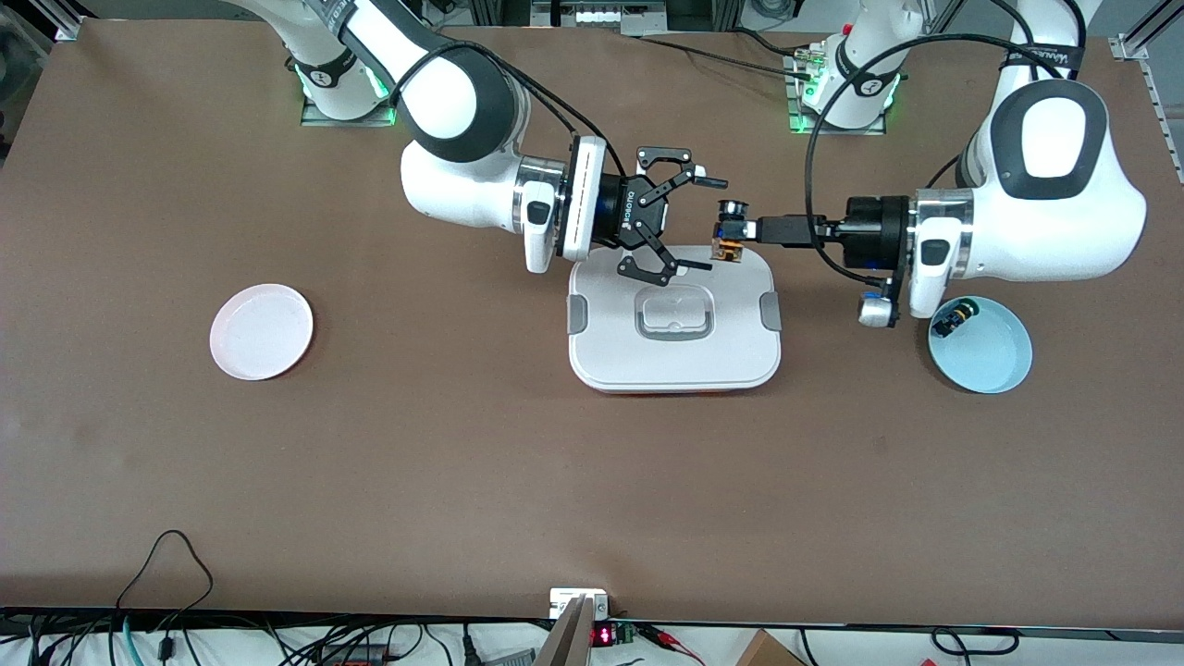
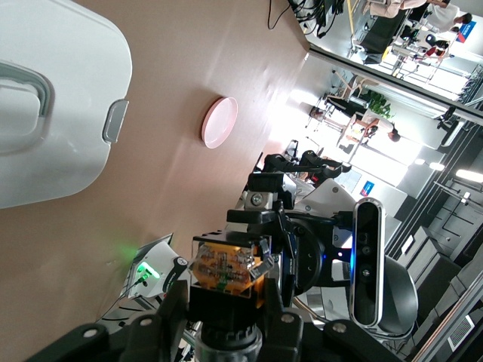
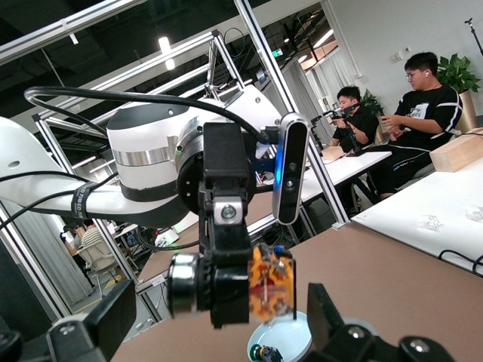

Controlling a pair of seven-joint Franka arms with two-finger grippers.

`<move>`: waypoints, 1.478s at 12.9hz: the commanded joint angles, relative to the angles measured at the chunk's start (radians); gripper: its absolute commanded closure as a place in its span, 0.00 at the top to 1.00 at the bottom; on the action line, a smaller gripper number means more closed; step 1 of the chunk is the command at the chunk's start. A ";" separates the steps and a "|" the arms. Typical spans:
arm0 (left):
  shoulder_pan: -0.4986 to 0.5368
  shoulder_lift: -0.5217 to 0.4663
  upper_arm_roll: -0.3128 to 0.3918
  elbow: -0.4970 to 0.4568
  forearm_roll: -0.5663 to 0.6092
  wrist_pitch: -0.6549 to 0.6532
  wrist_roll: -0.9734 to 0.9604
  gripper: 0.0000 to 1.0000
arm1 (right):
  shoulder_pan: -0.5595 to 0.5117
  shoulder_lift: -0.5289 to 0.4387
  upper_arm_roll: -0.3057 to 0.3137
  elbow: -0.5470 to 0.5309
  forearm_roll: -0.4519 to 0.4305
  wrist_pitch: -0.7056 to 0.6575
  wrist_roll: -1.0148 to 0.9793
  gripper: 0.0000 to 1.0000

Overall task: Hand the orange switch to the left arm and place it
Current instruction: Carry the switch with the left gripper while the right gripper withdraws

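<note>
Front view shows a brown table with two white robot arms reaching toward each other above its middle. The left gripper [image 1: 740, 239] is clamped on the orange switch [image 1: 728, 246], a tiny part with a black top and orange-tan body, holding it in the air over the edge of the box [image 1: 674, 361] that lies farther from the front camera. The right gripper [image 1: 696, 222] faces it just beside the switch, also over that edge, with its fingers spread wide apart and not touching the part.

The box is a flat white container with grey side clips and a grey recessed lid handle; it sits directly under the meeting point of the two grippers. A white plate [image 1: 262, 331] rests toward the right arm's end of the table, well apart from the box. A light blue plate [image 1: 990, 356] rests toward the left arm's end, holding a small black part [image 1: 953, 319] with blue and yellow-green bits; the left arm's wrist partly covers that plate's rim.

Left wrist view shows the switch [image 2: 226, 271] held between black fingers [image 2: 175, 305]. Right wrist view shows the switch [image 3: 270, 290] gripped ahead of its own spread fingers [image 3: 326, 317].
</note>
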State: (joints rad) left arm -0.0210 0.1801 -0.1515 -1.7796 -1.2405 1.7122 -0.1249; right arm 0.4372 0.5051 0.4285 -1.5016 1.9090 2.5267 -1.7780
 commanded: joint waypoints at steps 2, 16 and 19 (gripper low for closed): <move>0.010 -0.011 -0.003 0.003 -0.024 -0.006 0.014 0.24 | -0.027 -0.016 -0.016 0.018 0.024 0.006 0.003 1.00; 0.049 -0.005 -0.002 0.146 0.734 -0.140 0.022 0.24 | -0.359 -0.148 -0.563 -0.189 -0.497 -0.798 -0.003 1.00; 0.044 0.028 -0.002 0.150 1.003 -0.138 0.133 0.24 | -0.383 -0.213 -0.619 -0.196 -0.796 -0.833 0.092 1.00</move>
State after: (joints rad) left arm 0.0245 0.1781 -0.1506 -1.6524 -0.3650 1.5905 -0.0830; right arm 0.0569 0.3644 -0.1742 -1.6637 1.2529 1.7026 -1.7601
